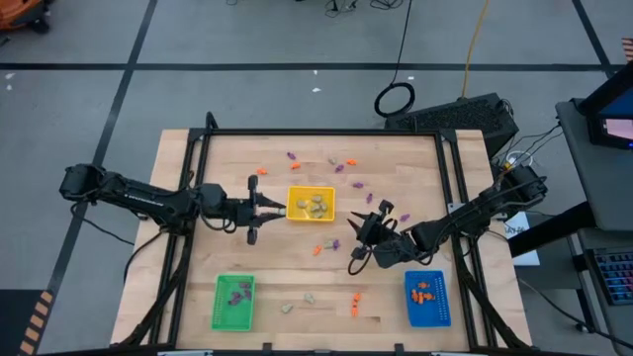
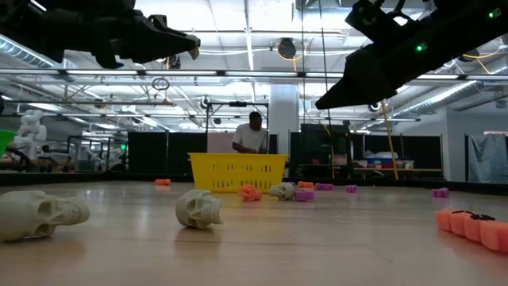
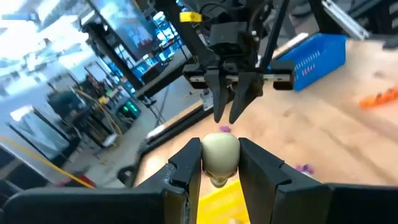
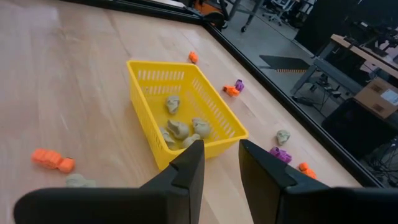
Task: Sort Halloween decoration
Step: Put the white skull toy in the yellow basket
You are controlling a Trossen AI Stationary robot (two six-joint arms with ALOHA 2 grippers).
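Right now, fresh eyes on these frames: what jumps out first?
The yellow tray at mid-table, already holding several pale skulls. The left gripper hangs at its left edge, shut on a pale skull between its fingers. The right gripper hovers to the tray's right with nothing in it, while the green tray and blue tray sit at the near corners, and orange and purple trinkets lie scattered.

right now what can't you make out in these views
- Contents of the green tray: high view, dark bits too small to identify.
- Blue tray: left wrist view, the right claw and arm cover part of it; inside not visible.
- Yellow tray: left wrist view, hidden behind the left claw and the pale skull it grips.
- Person: low view, the yellow tray covers the lower body.
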